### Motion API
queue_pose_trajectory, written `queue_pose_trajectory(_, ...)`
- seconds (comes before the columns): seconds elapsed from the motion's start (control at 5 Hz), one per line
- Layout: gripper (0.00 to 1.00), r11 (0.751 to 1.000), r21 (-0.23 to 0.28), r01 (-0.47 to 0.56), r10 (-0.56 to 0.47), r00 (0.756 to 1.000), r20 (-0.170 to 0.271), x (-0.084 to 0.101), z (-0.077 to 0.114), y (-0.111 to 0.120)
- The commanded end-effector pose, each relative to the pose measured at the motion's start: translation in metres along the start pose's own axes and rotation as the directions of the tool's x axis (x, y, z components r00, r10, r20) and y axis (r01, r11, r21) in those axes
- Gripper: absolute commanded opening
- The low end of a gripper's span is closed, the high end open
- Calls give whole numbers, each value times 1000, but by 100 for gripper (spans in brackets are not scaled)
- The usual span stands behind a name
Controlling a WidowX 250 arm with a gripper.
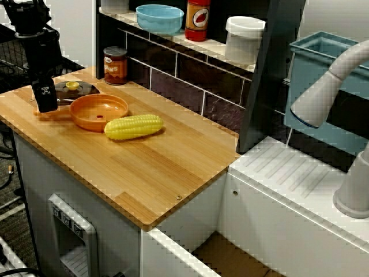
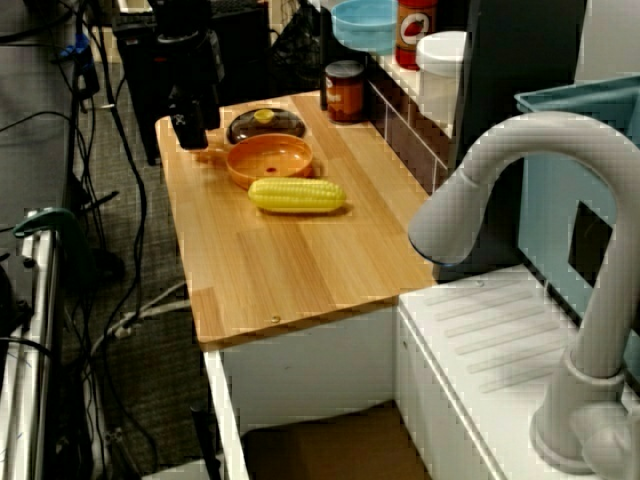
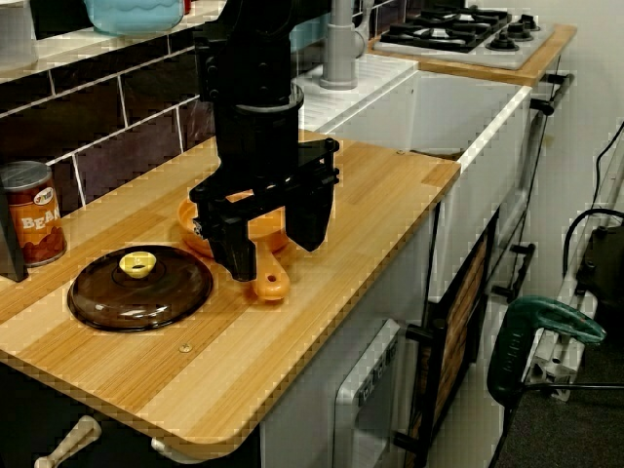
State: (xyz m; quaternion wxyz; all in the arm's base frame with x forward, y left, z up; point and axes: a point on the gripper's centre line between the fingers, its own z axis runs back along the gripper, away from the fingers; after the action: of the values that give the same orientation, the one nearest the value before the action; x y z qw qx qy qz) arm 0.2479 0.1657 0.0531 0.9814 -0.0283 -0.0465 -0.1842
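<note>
I have the gripper (image 3: 275, 258) pointing straight down at the wooden counter (image 1: 173, 167). Its two black fingers (image 3: 237, 255) are apart, one on each side of the handle (image 3: 271, 284) of the orange pan (image 1: 98, 111). In the low view from the counter's end I see a gap on both sides of the handle, so nothing is clamped. I cannot tell whether the tips touch the wood. The handle is the only part of the pan narrow enough to fit between the fingers, which I judge is why the gripper stands there and not over the bowl.

The pan sits flat and empty. In the view from above the sink its handle points to 9 o'clock, under the gripper. The corn cob (image 1: 134, 126) lies on its side at 4 o'clock from the pan, just beside the rim. I cannot tell whether they touch. The dark glass lid (image 3: 139, 287) rests knob up at 10 o'clock, off the pan, so the pan stands open. The bean can (image 3: 29, 213) stands upright at 1 o'clock against the tiled back wall, apart from the rest.
</note>
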Motion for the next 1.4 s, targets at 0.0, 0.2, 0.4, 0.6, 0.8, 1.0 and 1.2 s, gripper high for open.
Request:
queue_pose_trajectory(0.0, 100, 1000, 19, -6, 5, 1000, 27, 2, 7, 3)
queue_pose_trajectory(0.2, 100, 1000, 20, -7, 6, 1000, 30, 2, 4, 2)
queue_pose_trajectory(0.4, 100, 1000, 23, -9, 9, 1000, 29, 3, 1, 1)
queue_pose_trajectory(0.6, 100, 1000, 28, -10, 9, 1000, 30, 2, -2, -1)
queue_pose_trajectory(0.8, 100, 999, 25, -24, 23, 999, 27, 2, -4, -2)
queue_pose_trajectory(1.0, 100, 999, 21, -33, 33, 999, 27, 3, -6, -3)
queue_pose_trajectory(1.2, 100, 998, 22, -53, 53, 998, 20, 3, -10, -2)
